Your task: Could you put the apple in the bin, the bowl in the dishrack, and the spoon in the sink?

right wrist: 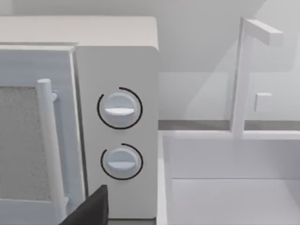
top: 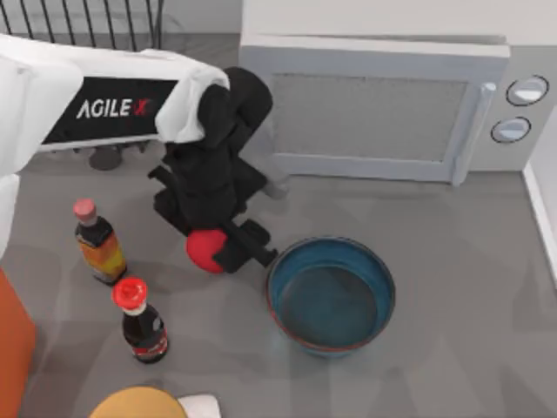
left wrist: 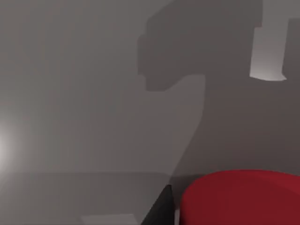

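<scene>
My left gripper [top: 215, 246] is shut on the red apple [top: 200, 253], held above the grey table just left of the bowl. In the left wrist view the apple [left wrist: 239, 199] sits close beside a dark finger [left wrist: 161, 211]. The blue-teal bowl [top: 331, 296] with a reddish rim stands upright on the table, right of the gripper and apart from it. The black wire dishrack [top: 87, 22] is at the far left, behind the left arm. The white sink [right wrist: 229, 187] with its faucet [right wrist: 241, 75] lies right of the microwave. The spoon is partly in view on the table, just below the left arm. A black part of my right gripper [right wrist: 91, 208] faces the microwave.
A white microwave [top: 374, 109] stands at the back. Two bottles stand to the left: an amber one [top: 97, 242] and a dark red-capped one [top: 141, 320]. An orange block [top: 13, 348] sits at the left edge, a yellow round thing [top: 139, 402] at the front.
</scene>
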